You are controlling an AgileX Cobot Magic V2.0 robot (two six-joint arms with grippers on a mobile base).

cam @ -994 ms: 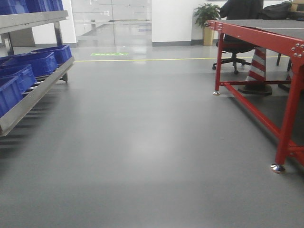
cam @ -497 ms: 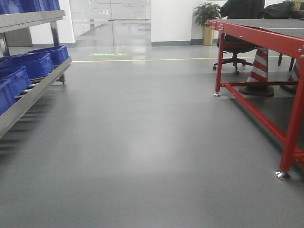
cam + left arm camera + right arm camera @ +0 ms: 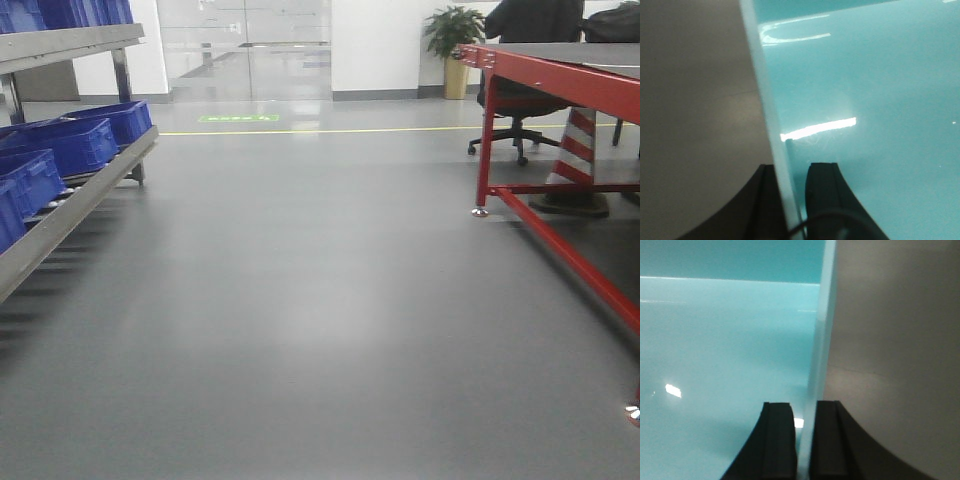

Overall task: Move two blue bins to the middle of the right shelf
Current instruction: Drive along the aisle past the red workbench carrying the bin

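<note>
Both hands pinched on the bin's side walls, an open aisle ahead.

The left hand [image 3: 794, 167] has its two dark fingers pressed together on a thin upright wall of the bin [image 3: 865, 100], one finger inside and one outside. The bin's glossy floor, which reads pale teal here, spreads to the right of that wall, with bare floor [image 3: 690, 100] to its left. The right hand [image 3: 802, 404] pinches a wall the same way, with the bin's inside on its left and bare floor on its right. In the front view neither hand nor the held bin appears. There, more blue bins [image 3: 75, 145] sit in a row on the sloping metal shelf [image 3: 90, 195] at the left. A tabletop on a red frame [image 3: 560, 75] stands at the right, well apart across the grey aisle. Behind it are an office chair [image 3: 515, 125] and a striped cone [image 3: 577, 150].
</note>
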